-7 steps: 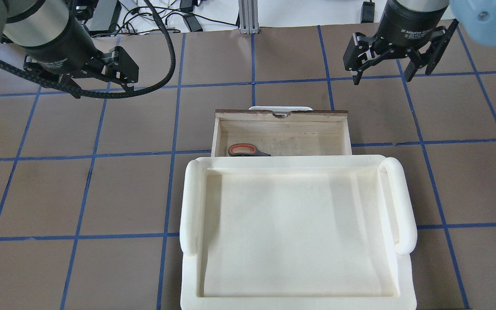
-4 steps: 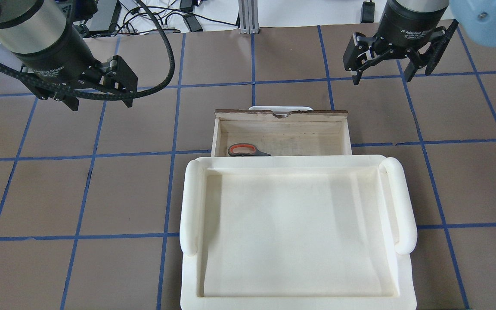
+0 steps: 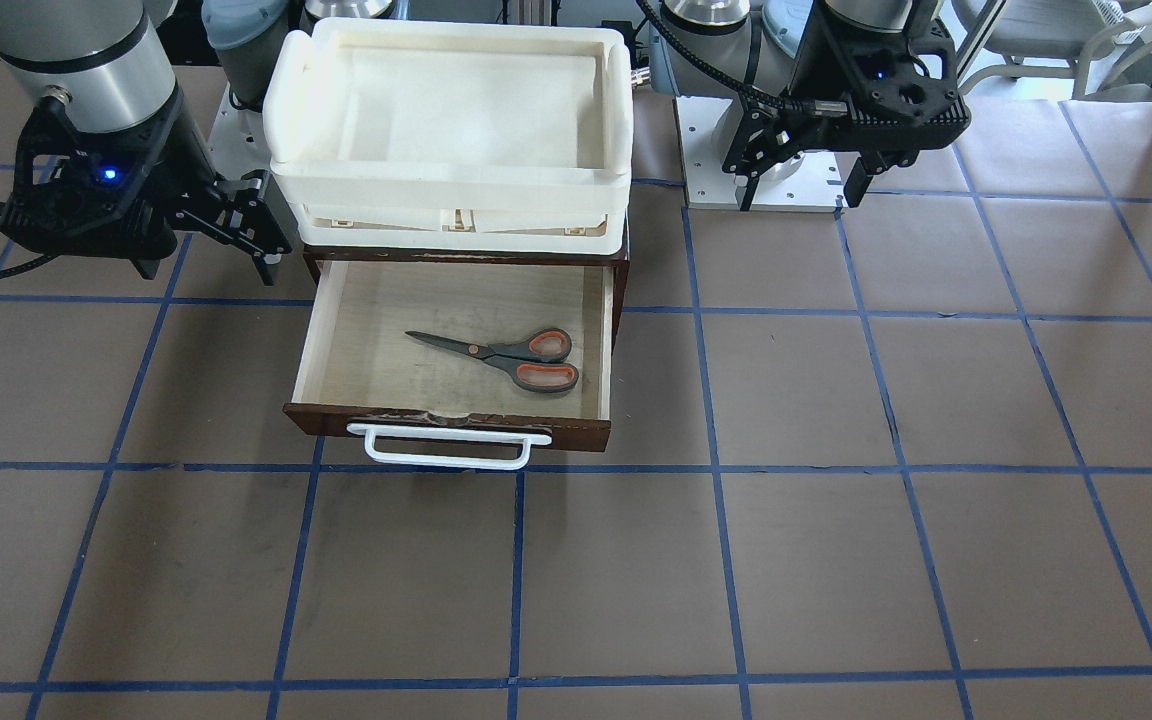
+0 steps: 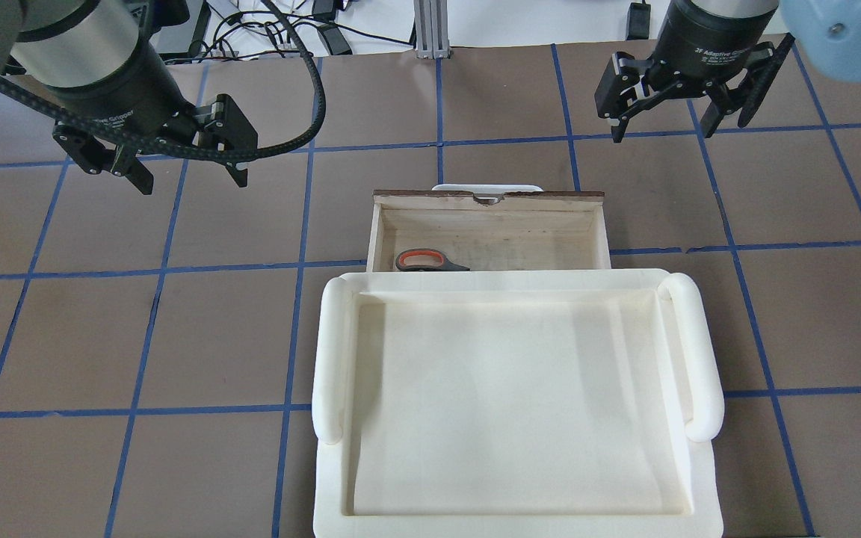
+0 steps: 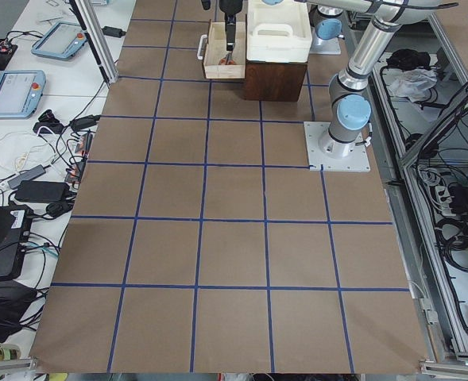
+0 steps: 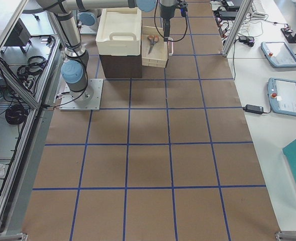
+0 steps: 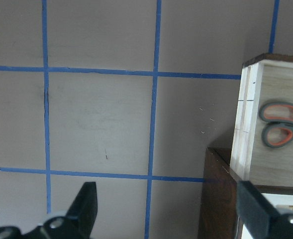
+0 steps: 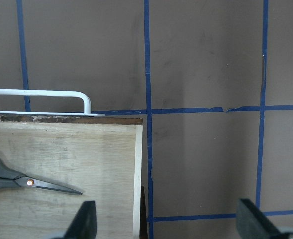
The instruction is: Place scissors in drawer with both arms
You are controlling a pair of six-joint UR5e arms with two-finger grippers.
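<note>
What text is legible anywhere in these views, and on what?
"2F Adaptive G…" on the right gripper body; end not readable.
"…tive Gripper" on the left gripper body; start hidden.
Fine print below it on the right gripper: too small to read.
The tablet screens: too small to read.
No text on the drawer, scissors or tray.

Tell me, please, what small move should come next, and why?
Probably bring the left gripper to the white handle and push the drawer shut: the scissors already lie inside, and the right gripper, like the left, is open and empty.
</note>
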